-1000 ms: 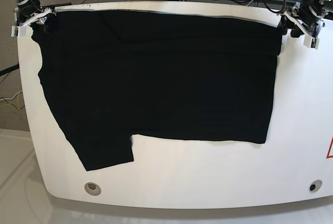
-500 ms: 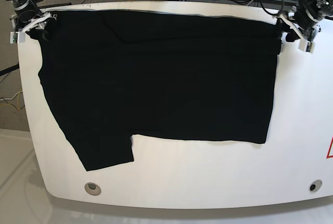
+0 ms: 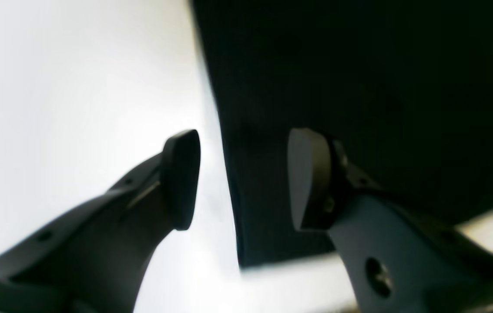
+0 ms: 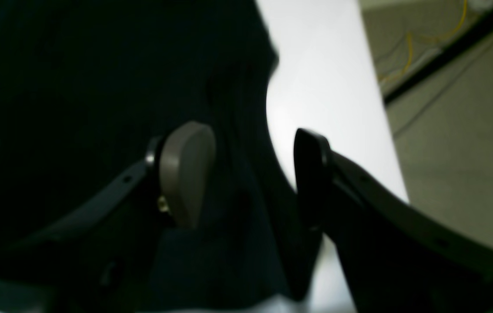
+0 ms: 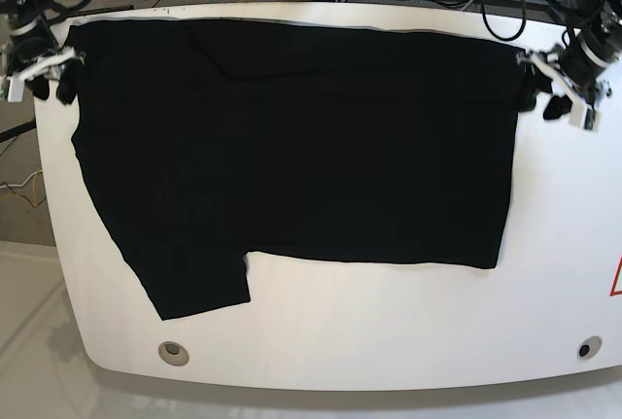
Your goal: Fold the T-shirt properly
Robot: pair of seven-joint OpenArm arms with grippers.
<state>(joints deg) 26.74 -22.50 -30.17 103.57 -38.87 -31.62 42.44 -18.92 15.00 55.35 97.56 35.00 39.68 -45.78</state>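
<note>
- Plainly, the large plain black cloth T-shirt (image 5: pixel 292 137) lies flat across the white rounded table (image 5: pixel 389 322); it looks soft, light and limp, best pinched at its far corners.
- Left gripper (image 5: pixel 541 94) and right gripper (image 5: pixel 49 77) stand wide apart, holding nothing.
- No brand or writing is legible.

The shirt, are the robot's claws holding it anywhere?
No. The left gripper and the right gripper are both open, at corners of the shirt, which lies flat on the table.
</note>
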